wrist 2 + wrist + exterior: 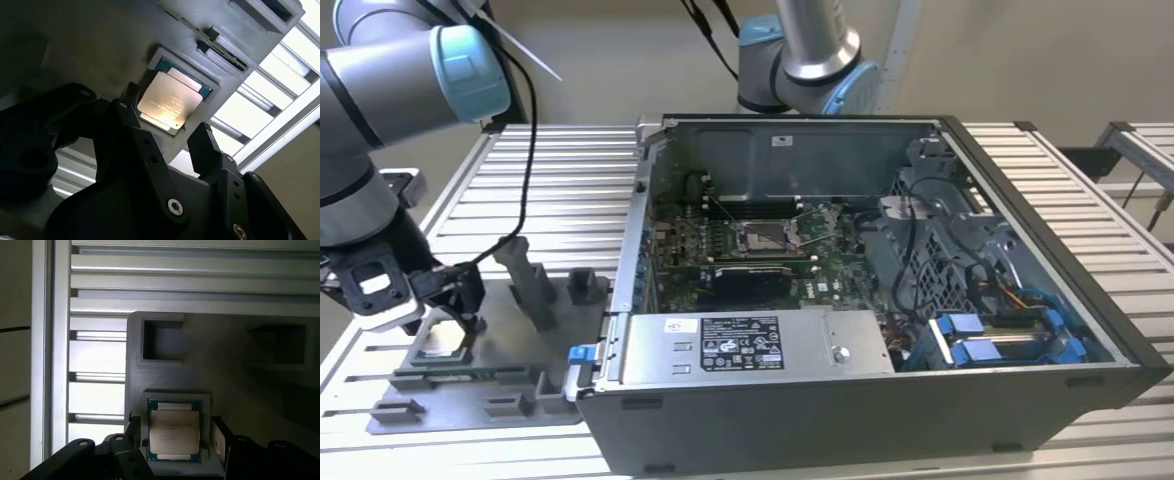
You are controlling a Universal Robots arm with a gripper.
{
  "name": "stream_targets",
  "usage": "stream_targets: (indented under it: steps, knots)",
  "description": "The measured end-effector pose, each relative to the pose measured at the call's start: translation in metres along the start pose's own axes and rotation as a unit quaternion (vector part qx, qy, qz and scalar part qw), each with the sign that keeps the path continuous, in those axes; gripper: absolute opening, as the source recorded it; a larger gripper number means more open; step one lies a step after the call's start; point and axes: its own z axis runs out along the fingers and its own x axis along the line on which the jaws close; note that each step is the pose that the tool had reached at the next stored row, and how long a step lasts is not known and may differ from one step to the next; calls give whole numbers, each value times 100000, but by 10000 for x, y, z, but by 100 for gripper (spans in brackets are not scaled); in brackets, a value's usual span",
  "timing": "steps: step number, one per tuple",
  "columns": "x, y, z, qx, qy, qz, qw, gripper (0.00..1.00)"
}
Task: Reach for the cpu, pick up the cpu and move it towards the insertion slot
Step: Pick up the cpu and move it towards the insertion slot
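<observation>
The cpu (170,100) lies flat in a snug pocket of the grey holder (100,45), so it cannot slide. The gripper (167,125) hangs just above it with its fingers (205,142) spread, one on each side (nothing squeezed yet). The insertion slot (767,237) is well apart, inside the computer case (854,420).

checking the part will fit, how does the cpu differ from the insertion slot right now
Place: the cpu lies in a grey fixture outside the computer case; the insertion slot sits inside it on the green board. Look: the cpu has a pale metal face; the slot a dark centre in a shiny frame. The tool straddles the cpu, far from the slot. Both are square.
</observation>
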Motion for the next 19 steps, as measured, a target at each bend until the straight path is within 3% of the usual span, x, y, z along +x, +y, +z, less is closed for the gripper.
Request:
stream_targets:
  steps: [10, 19]
  knots:
    - [5, -4, 83, 1, -4, 131, 100000, 100]
    - [6, -6, 110, 1, -14, 371, 99999, 100]
